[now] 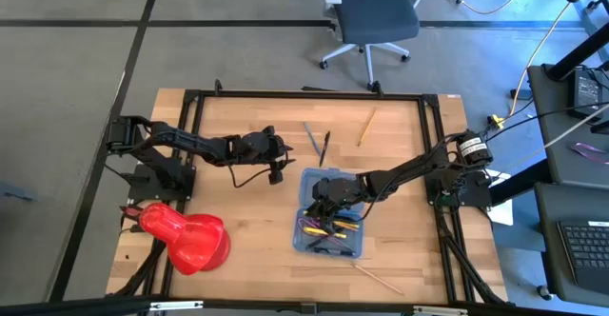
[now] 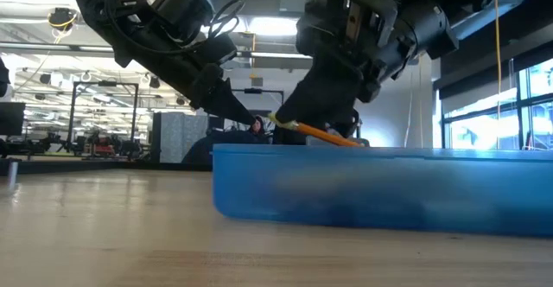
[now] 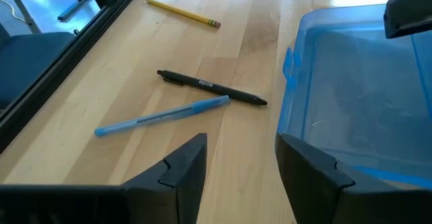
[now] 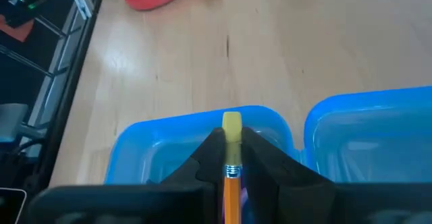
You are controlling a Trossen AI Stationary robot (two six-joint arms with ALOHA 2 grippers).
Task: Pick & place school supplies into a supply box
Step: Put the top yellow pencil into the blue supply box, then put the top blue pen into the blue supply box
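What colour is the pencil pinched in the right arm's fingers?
Orange, with a yellow eraser: the orange wooden pencil shows best in the right wrist view.

My right gripper (image 4: pixel 231 158) over the supply box (image 1: pixel 332 213), pencil (image 4: pixel 231 173) clamped between its fingers. My left gripper (image 3: pixel 237 162) just left of the box. Two pens (image 1: pixel 317 141) behind the box; another pencil (image 1: pixel 366 126) farther right. Scissors (image 1: pixel 312 226) inside it.

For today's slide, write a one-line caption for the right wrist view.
Right gripper shut on an orange pencil, eraser end forward, above the blue supply box.
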